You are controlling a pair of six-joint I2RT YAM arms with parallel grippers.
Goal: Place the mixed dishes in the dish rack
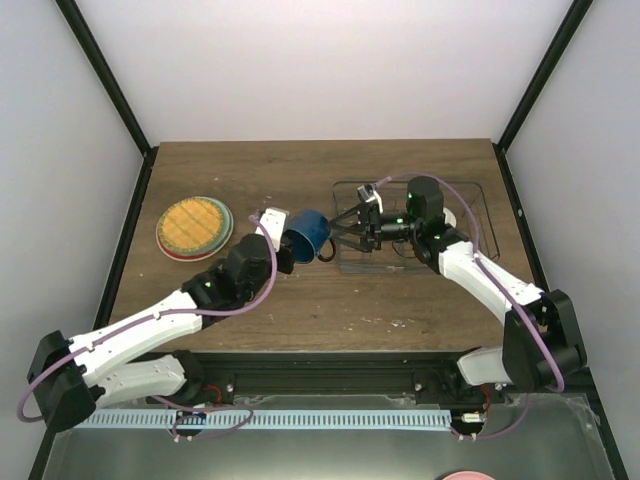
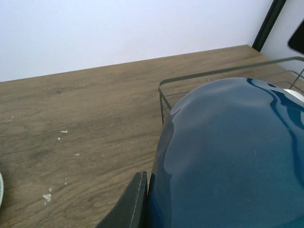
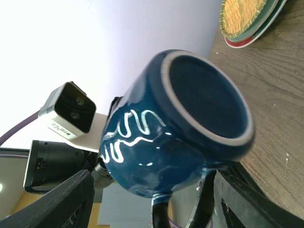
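Resting in left hand (image 1: pixel 289 241), mug (image 1: pixel 310 233) facing right hand (image 1: pixel 340 237)

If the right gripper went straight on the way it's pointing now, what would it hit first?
Most likely the dark blue mug, which the left gripper is holding. The right gripper points left at it, open, and its wrist view shows the mug close ahead. The exact gap is hard to judge.

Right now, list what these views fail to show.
1. Left gripper grip: left wrist view, the dark blue mug fills the frame.
2. Dish rack contents: top view, the right arm covers most of it.
3. Lower plates: top view, only rims show under the yellow-orange plate.
4. Mug handle: right wrist view, cut by the bottom edge.
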